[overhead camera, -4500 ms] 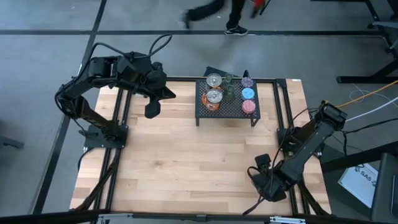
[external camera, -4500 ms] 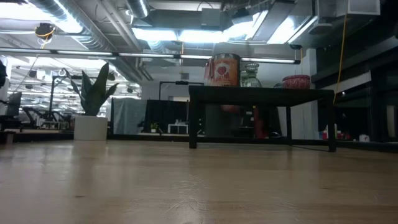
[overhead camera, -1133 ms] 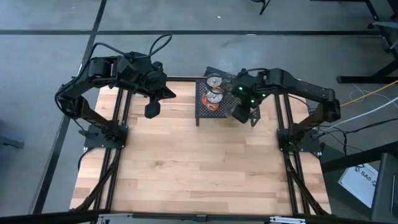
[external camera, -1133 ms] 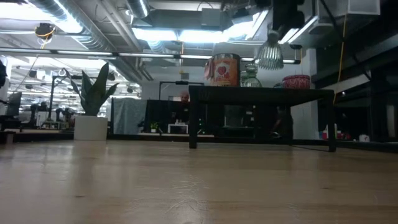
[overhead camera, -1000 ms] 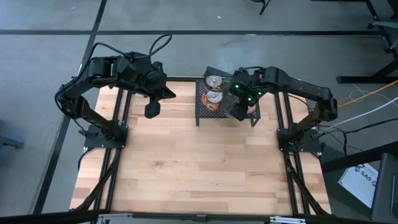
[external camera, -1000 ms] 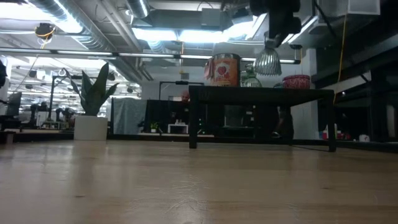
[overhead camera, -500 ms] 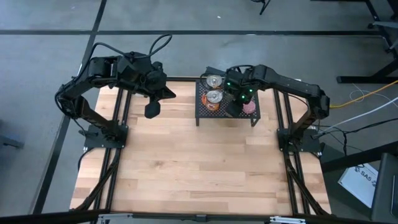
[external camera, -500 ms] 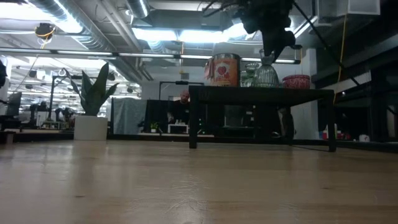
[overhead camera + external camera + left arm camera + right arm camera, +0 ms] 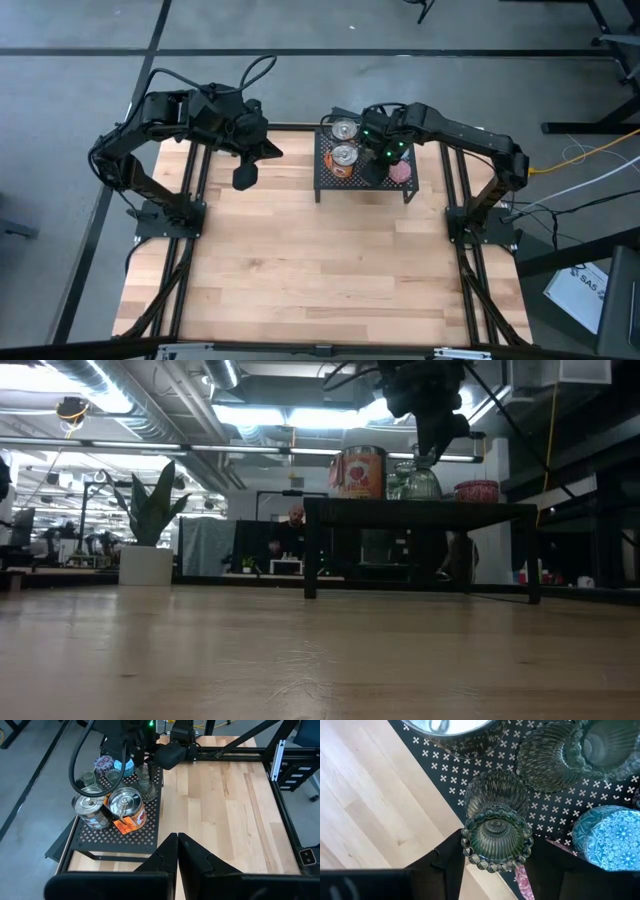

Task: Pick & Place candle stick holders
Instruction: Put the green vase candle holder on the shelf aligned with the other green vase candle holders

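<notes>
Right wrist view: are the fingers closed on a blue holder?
No. The right gripper fingers hold a green ribbed glass holder; the blue holder sits apart.

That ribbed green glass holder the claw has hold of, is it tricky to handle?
Probably. The green glass holder looks rigid and smooth, so it could slip between the right gripper's fingers. Its narrow, tallish shape may tip on the black mesh rack, and glass likely chips if dropped.

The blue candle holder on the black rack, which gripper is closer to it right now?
The right gripper is nearer: it is over the rack, shut on a green glass holder right beside the blue holder. The left gripper hangs shut over bare table, well off the rack.
</notes>
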### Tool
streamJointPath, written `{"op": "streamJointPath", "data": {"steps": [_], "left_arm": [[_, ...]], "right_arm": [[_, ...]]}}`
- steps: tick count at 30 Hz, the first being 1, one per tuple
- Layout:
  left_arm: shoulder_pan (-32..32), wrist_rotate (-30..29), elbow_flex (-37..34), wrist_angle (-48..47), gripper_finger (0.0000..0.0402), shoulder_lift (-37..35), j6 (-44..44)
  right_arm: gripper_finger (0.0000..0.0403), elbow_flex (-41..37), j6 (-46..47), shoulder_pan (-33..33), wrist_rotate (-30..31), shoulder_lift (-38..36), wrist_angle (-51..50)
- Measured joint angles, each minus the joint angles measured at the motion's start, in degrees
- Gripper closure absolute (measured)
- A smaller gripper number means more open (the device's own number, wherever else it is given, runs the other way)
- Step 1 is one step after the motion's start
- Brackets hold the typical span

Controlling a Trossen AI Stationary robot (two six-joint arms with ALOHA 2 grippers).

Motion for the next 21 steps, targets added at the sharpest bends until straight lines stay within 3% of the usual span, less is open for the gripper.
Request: {"op": "streamJointPath", "data": {"steps": [21], "left_arm": [[0.0, 0.0, 0.0, 0.0, 0.0397, 0.0, 0.0]], "right_arm": [[0.0225, 0.0, -1.5, 0.0, 0.0, 0.0, 1.1]]}}
